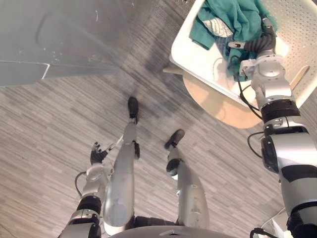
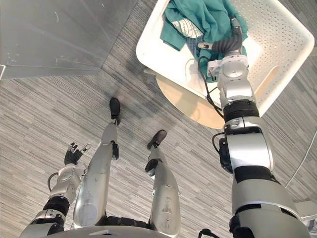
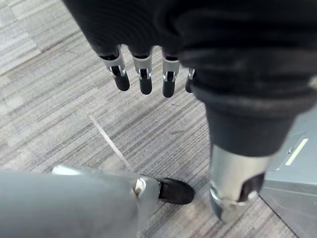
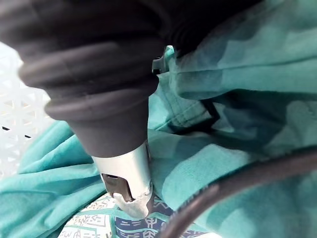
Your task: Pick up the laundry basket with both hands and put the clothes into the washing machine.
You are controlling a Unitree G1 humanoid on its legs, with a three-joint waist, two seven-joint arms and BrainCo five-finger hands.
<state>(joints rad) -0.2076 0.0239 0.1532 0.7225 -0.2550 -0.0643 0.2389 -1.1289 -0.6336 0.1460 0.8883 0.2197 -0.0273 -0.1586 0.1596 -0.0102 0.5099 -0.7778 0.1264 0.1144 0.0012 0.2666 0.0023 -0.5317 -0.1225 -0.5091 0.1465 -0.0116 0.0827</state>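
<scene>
White perforated plastic laundry basket [image 2: 290, 42] overhangs a round pale wooden stool [image 2: 188, 106], teal clothes [image 2: 208, 15] heaped inside. The right hand [image 2: 232, 42] is buried in them (grip impossible to tell); the left hand [image 2: 73, 154] hangs low, fingers apart. One-sided tugging could tip it.

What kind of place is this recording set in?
Probably a laundry area, perhaps a test room: a white perforated plastic laundry basket of teal clothes on a round pale wooden stand, a grey metal appliance panel nearby, grey striped carpet.
</scene>
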